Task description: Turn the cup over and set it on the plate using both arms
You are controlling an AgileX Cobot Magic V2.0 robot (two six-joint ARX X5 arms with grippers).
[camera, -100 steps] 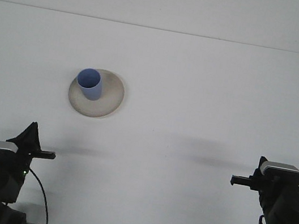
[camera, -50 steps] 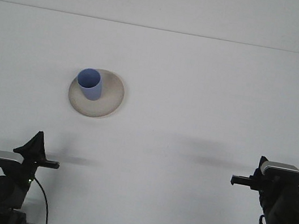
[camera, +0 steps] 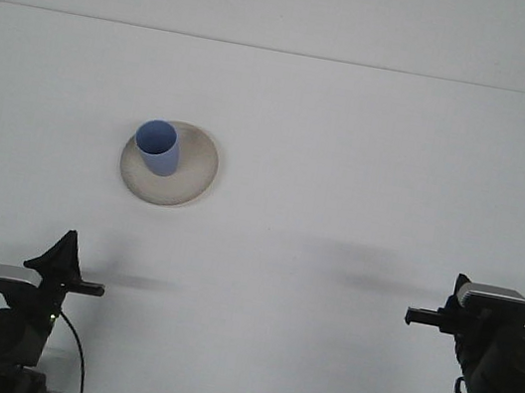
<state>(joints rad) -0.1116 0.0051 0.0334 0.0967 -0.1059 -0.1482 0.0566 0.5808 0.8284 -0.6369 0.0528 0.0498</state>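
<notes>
A blue cup [camera: 159, 147] stands upright on a round beige plate [camera: 193, 177], mouth open toward the ceiling, set toward the plate's left and far portion so that bare rim shows mostly on the right and near sides. The plate rests on a white table [camera: 370, 154] left of centre, in the middle depth of the surface. Both arms sit low at the near edge, well apart from the plate and from each other. The left gripper [camera: 62, 259] is in the bottom-left corner, a dark pointed shape rising above a grey wrist camera [camera: 5, 275], with a thin dark bar jutting to the right; whether it is spread or pressed together cannot be told from this angle, and it holds nothing that can be seen. The right gripper [camera: 427, 318] is in the bottom-right corner, pointing toward the far side, its tip showing just above its own grey wrist camera [camera: 497, 299]; its state is likewise impossible to tell here. A black cable [camera: 73, 352] loops down beside the left arm. Faint shadows lie on the table beside each arm.
</notes>
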